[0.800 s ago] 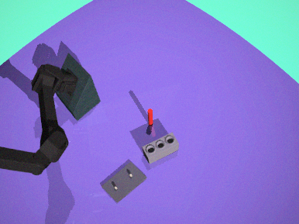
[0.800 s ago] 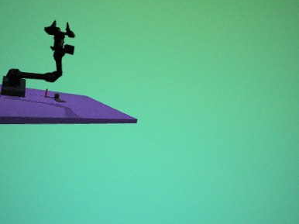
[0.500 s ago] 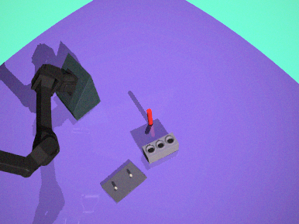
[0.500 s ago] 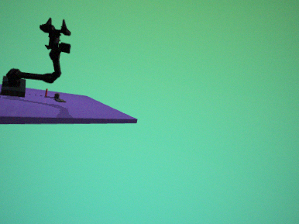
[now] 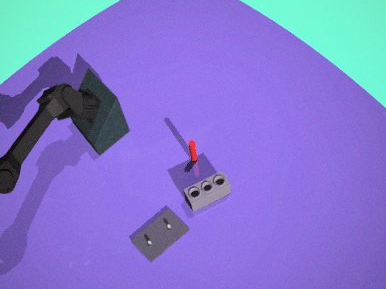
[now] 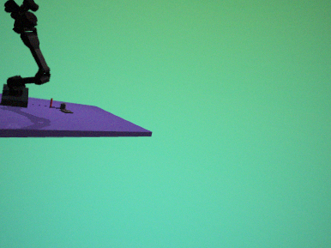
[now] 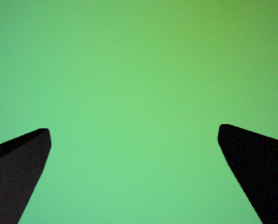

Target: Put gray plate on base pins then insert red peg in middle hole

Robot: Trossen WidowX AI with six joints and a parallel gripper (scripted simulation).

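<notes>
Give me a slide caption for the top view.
Gray plate, red peg and pinned base wait apart while the open gripper hangs far away.

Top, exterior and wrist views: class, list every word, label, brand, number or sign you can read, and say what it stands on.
There are none to read.
Gray plate: three holes, no marking.
Base: two pins, no marking.
Red peg: plain red.
Arm and end effector, open and holding nothing: plain dark, no brand visible.
In the exterior view everything is too small to show any text.
</notes>
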